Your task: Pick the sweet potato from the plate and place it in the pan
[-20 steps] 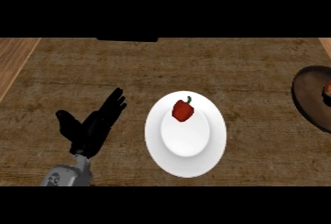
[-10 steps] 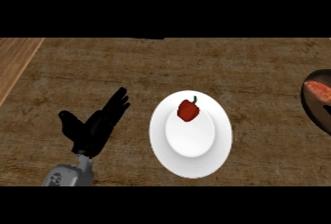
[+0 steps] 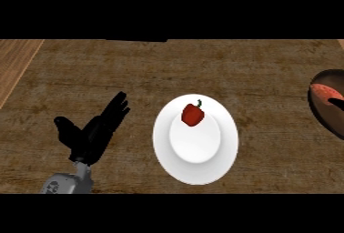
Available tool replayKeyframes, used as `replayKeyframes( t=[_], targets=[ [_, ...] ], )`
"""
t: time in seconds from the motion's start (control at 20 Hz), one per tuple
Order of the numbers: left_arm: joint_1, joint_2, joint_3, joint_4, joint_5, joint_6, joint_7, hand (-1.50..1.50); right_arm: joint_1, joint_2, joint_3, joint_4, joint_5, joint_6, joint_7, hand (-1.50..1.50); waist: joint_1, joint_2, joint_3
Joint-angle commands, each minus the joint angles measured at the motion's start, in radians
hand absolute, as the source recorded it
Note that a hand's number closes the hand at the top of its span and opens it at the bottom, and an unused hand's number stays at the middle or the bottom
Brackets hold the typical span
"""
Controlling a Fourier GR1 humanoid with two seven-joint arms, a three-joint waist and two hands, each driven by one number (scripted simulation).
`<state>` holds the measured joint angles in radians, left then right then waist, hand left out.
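From my seat the job looks close to finished: an orange-red sweet potato (image 3: 327, 91) already lies inside the dark pan (image 3: 324, 122), which sits at the far right and is cut off by the view's edge, so I see only its left part. What is left on the white plate (image 3: 195, 166) in the middle of the counter is a small red pepper (image 3: 193, 113) with a green stem, resting on the plate's far half; it is not the task's item, so I judge nothing more needs lifting from there. My left hand (image 3: 92, 132) rests to the left of the plate, fingers straight and spread apart, holding nothing and clear of the plate's rim. My right hand shows only as a dark tip over the sweet potato, so I cannot say how its fingers stand or whether it has let go; that release is the one step I cannot confirm. The brown counter (image 3: 255, 68) has bare room beyond the plate and between plate and pan, and a paler wooden strip (image 3: 17, 63) marks its far-left edge.
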<state>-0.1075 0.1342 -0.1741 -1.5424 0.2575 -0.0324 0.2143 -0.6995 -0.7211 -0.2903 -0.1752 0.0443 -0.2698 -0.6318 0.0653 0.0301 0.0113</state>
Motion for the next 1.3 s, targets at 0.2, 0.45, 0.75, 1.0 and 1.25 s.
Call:
replayKeyframes(
  t=[0.2, 0.45, 0.75, 1.0, 1.25],
  targets=[
    [-0.017, 0.009, 0.028, 0.010, 0.026, -0.017, 0.011, 0.00, 0.048, -0.090, -0.109, 0.057, -0.112, 0.333, -0.026, -1.50, -0.020, 0.000, -0.001],
    [0.019, -0.014, -0.002, -0.002, -0.003, -0.001, -0.019, 0.00, 0.120, -0.149, -0.098, 0.064, -0.103, 0.546, -0.074, -1.50, -0.020, -0.003, 0.000],
    [0.019, 0.004, 0.017, 0.003, 0.003, -0.011, -0.013, 0.00, 0.218, -0.196, -0.110, 0.067, -0.113, 0.721, -0.177, -1.50, -0.030, -0.006, 0.001],
    [0.001, -0.031, 0.001, 0.001, -0.007, 0.025, 0.017, 0.00, 0.270, -0.209, -0.103, 0.039, -0.102, 0.758, -0.242, -1.50, -0.037, -0.009, 0.002],
    [0.001, 0.005, 0.038, -0.020, 0.008, 0.009, 0.022, 0.00, 0.328, -0.212, -0.090, 0.024, -0.088, 0.794, -0.261, -1.50, -0.039, -0.014, 0.000]
  ],
)
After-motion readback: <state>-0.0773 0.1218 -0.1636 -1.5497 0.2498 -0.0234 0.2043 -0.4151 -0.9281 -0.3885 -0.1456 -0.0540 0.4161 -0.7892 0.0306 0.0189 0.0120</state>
